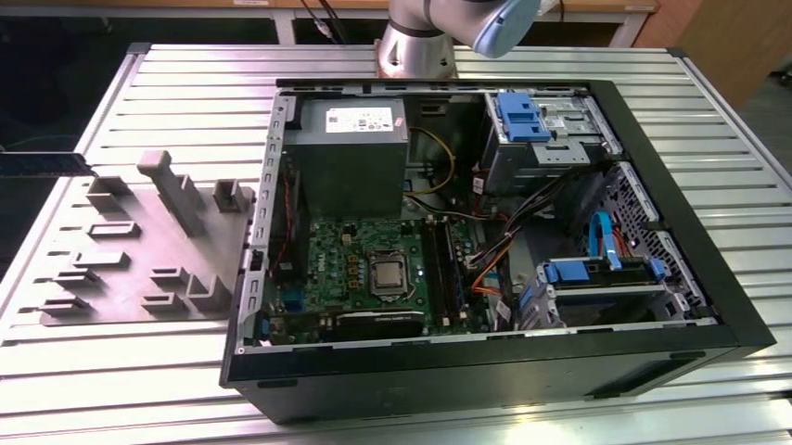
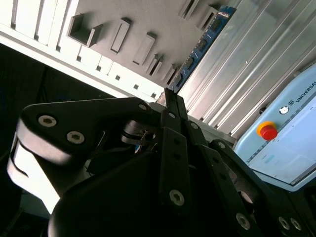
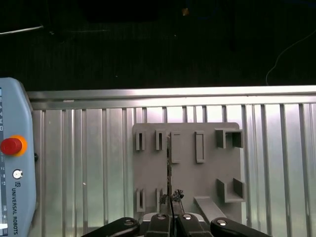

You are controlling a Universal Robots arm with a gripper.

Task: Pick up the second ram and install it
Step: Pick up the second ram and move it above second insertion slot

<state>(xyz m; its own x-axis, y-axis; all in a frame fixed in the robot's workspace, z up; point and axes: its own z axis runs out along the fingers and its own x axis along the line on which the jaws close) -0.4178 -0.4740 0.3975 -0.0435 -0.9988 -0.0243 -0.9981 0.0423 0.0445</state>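
Holding is the step now, I think: the black metal gripper (image 3: pixel 173 196) is closed tight on the middle of the second ram (image 2: pixel 203 44), a long thin flat blue-green memory stick w/ dark chips. So pick-up looks done; install isn't.

In the exterior view, L to R: the grey plastic holder plate (image 1: pixel 130 246) w/ small blocks & slots lies on the silver ribbed metal tabletop (image 1: pixel 124 371) at that view's left. Next comes the open black PC case (image 1: pixel 495 371), w/ its green board (image 1: pixel 340 250) & long black slots (image 1: pixel 440 264) approx in the middle.

The stick is up in the air, well apart from the plate, which shows far off behind it in both wrist views.

To go in, I think it must sit over a free slot, line up end to end, then go straight down; a tilt could jam it. Can't tell which slot is free.

The stick lies level, crosswise to the gripper. The second wrist view shows its flat side w/ a row of dark chips. In the first wrist view the second ram (image 3: pixel 169 168) is edge-on, just a thin dark line. It looks straight, not bent.
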